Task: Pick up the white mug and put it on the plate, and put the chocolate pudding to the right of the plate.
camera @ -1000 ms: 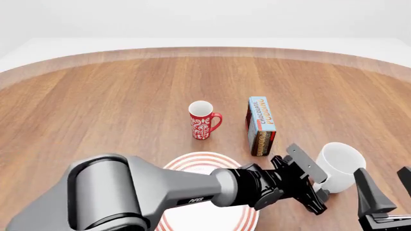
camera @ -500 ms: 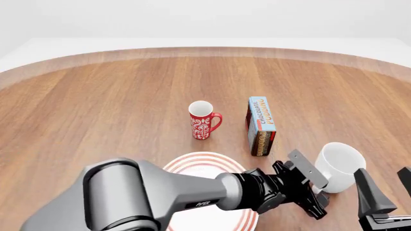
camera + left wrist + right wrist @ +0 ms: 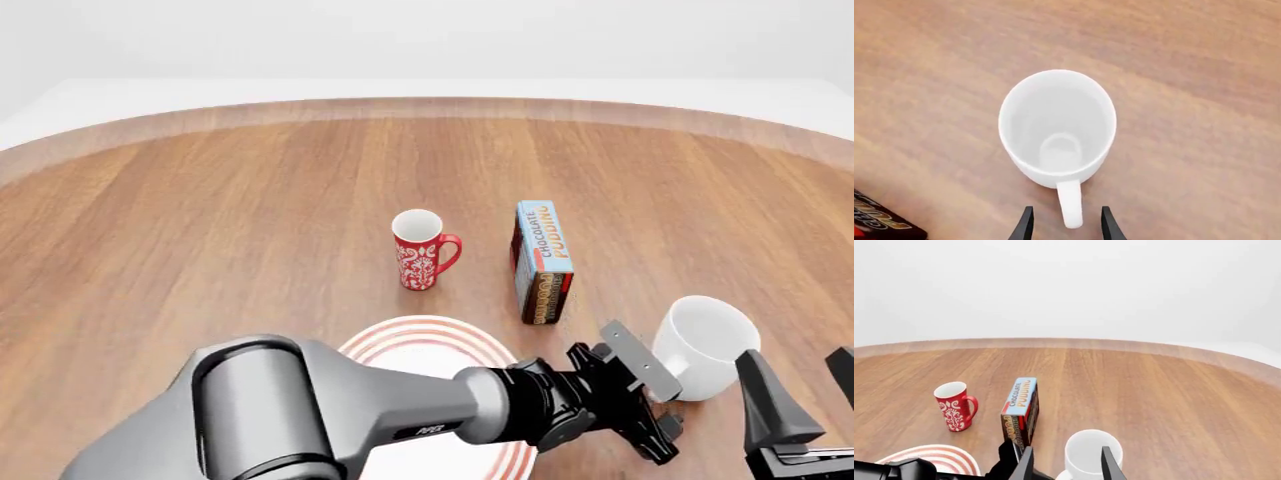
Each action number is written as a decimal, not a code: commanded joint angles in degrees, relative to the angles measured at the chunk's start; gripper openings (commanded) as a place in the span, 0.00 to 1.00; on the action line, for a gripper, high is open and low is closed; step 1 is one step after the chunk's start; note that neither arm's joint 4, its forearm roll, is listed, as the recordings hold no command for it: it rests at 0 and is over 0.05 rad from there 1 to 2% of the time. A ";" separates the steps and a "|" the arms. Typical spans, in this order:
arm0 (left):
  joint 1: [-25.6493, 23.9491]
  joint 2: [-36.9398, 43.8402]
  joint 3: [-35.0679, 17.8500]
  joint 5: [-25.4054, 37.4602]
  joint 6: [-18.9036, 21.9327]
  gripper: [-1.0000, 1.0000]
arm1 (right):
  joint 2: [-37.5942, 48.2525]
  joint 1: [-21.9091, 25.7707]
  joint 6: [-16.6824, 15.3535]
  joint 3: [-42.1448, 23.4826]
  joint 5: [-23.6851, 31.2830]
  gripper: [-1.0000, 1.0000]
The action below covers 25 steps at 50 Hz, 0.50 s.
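We see the left gripper parted around the white mug's handle, gripping nothing; its arm stretches low across the plate. The mug stands on the bench, right of the plate.

White mug, red-ringed plate, seemingly white-centred.

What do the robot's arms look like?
The left arm is a fat, smooth grey tube with small white lettering, turning black and knobbly near its end effector, which has black fingers. The right end effector is black with pointed fingers.
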 commanded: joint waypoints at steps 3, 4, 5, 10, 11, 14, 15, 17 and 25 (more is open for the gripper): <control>-0.27 -0.03 0.28 -0.52 -0.03 1.00 | 0.00 -0.01 0.01 0.00 0.00 1.00; -0.18 -0.21 0.43 -0.77 0.10 1.00 | 0.00 0.01 0.00 0.00 0.01 1.00; -0.26 -0.39 0.63 -0.94 0.11 0.00 | 0.00 0.02 0.00 0.00 0.00 1.00; -0.18 -0.58 0.85 -1.22 0.27 0.00 | 0.00 0.00 -0.01 0.00 -0.01 1.00; -0.17 -0.63 0.90 -1.26 0.30 0.00 | 0.00 0.02 -0.04 0.00 -0.01 1.00; -0.09 -0.77 1.00 -1.34 0.36 0.00 | 0.00 0.02 -0.02 0.00 0.00 1.00; 0.01 -0.80 1.01 -1.35 0.46 0.00 | -0.01 0.01 -0.03 0.00 -0.02 1.00; 0.03 -0.88 1.12 -1.40 0.54 0.00 | 0.00 0.02 -0.02 0.00 0.00 1.00; 0.03 -1.52 1.65 -1.71 0.65 0.00 | -0.01 -0.01 -0.01 0.00 -0.02 1.00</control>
